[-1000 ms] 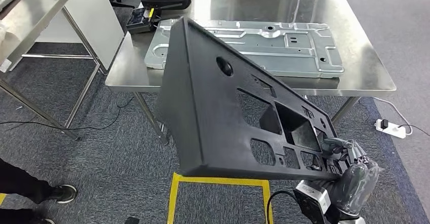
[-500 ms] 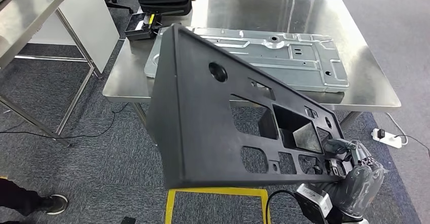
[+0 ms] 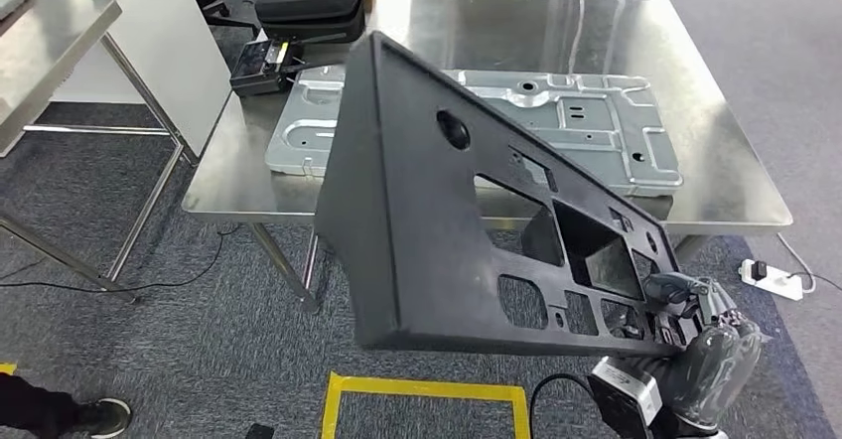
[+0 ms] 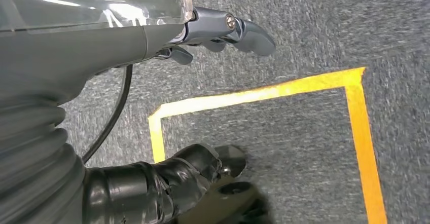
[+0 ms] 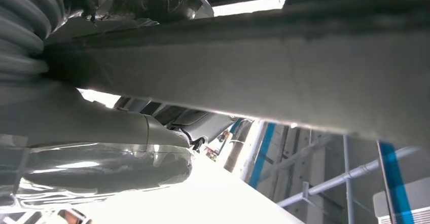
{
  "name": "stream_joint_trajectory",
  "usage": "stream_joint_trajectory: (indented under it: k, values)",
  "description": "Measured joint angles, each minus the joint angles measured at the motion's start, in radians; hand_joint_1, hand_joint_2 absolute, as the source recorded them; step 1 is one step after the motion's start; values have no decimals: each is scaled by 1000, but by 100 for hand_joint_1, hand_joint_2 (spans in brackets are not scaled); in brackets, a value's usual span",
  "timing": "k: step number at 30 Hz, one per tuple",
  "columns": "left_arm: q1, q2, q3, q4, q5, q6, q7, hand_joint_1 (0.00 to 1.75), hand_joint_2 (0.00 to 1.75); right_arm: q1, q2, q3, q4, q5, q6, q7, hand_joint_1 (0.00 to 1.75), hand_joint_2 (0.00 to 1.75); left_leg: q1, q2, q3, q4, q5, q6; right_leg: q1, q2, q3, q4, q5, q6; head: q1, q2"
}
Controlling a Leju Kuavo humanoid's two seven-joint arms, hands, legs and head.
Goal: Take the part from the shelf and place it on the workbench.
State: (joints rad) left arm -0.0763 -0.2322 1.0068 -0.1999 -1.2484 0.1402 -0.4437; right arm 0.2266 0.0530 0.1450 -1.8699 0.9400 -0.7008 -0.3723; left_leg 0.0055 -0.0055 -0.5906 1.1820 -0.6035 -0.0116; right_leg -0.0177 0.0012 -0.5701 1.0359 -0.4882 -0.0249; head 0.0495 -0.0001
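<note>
While the right hand (image 3: 695,335) grips the lower corner of the large black part (image 3: 447,220), the panel stands tilted in the air in front of the steel table (image 3: 715,161), its upper edge overlapping the table's near side in the head view. On the table lies a flat silver metal plate (image 3: 586,121), with a small black box (image 3: 260,64) at the far left corner. Over grey carpet marked with yellow tape (image 4: 284,89), the left hand (image 4: 167,36) hangs with fingers apart, holding nothing.
</note>
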Motion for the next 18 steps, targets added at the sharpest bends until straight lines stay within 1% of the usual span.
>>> stream_joint_trajectory:
  k: [1, 2, 3, 4, 5, 6, 7, 8, 10, 12, 13, 14, 16, 17, 18]
  values:
    - [1, 0, 0, 0, 0, 0, 0, 0, 175, 0, 1, 0, 0, 0, 0, 0, 175, 175, 1, 0, -41, 68, -20, -3, 1, -1, 4, 0, -4, -2, 0, 0]
    - [2, 0, 0, 0, 0, 0, 0, 0, 175, 0, 1, 0, 0, 0, 0, 0, 175, 175, 2, 0, -75, 114, -24, -5, 1, -1, 9, 0, -9, -3, 0, 0]
    - [4, 0, 0, 0, 0, 0, 0, 0, 175, 1, 1, 0, 0, 0, 0, 0, 175, 175, 3, 0, -91, 124, -7, -4, 2, 0, 16, 0, -14, -3, 0, 0]
    - [5, 0, 0, 0, 0, 0, 0, 0, 175, 1, 1, 0, 0, 0, 0, 0, 175, 175, 3, 0, -88, 94, 30, -1, 3, 1, 24, 0, -19, -2, 0, 0]
    - [5, 0, 0, 0, 0, 0, 0, 0, 175, 1, 1, 0, -1, 0, 0, 0, 175, 175, 2, 0, -68, 30, 79, 4, 4, 2, 33, 0, -25, -1, 0, 0]
    - [5, 1, 0, 0, 0, 0, 0, 0, 175, 0, 1, 0, -1, 0, 0, 0, 175, 175, 0, 0, -42, -39, 118, 12, 5, 3, 41, -1, -31, 2, 0, 0]
    - [4, 1, 0, 0, 0, 0, 0, 0, 175, 0, 1, 0, -1, 0, 0, 0, 175, 175, -3, 0, -17, -99, 142, 19, 6, 3, 45, -1, -37, 6, 0, 0]
    - [3, 1, 0, 0, 0, 0, 0, 0, 175, 0, 1, 0, -2, 0, 0, 0, 175, 175, -7, 0, -1, -136, 150, 25, 6, 3, 47, -2, -41, 11, 0, 0]
    - [1, 2, 0, 0, 0, 0, 0, 0, 175, 0, 1, 0, -2, 0, 0, 0, 175, 175, -12, 0, 9, -157, 142, 34, 5, 3, 48, -8, -44, 23, 0, 0]
    - [3, 1, 0, 0, 0, 0, 0, 0, 175, 0, 1, -1, -4, 0, 0, 0, 175, 175, -5, -1, 21, -174, 146, 44, 5, 1, 53, -5, -51, 33, 0, 0]
    - [3, 0, 0, 0, 0, 0, -1, 0, 175, -1, 1, -2, -6, 0, 0, -1, 175, 175, -2, -1, 30, -185, 148, 49, 6, 0, 45, 18, -65, 37, 0, 0]
    - [3, 0, 0, 0, -1, 0, -1, 0, 175, -1, 1, -3, -7, 0, 0, -1, 175, 175, 2, 0, 38, -194, 150, 53, 5, 0, 25, 60, -86, 40, 0, 0]
    - [2, 0, 0, 0, -1, 0, -1, 0, 175, -1, 1, -6, -7, 0, 0, -1, 175, 175, 1, 1, 46, -196, 143, 59, 3, 0, -49, 186, -135, 46, 0, 0]
    - [2, 0, 0, 0, -1, 0, -1, 0, 175, 1, 1, -7, -7, 0, 0, -2, 175, 175, 0, 1, 51, -195, 138, 60, 2, 0, -83, 233, -142, 49, 0, 0]
    - [3, 0, 0, 0, -1, 0, -1, 0, 175, 1, 1, -10, -7, 1, 0, -1, 175, 175, 0, 0, 56, -194, 132, 60, 0, -1, -105, 252, -131, 52, 0, 0]
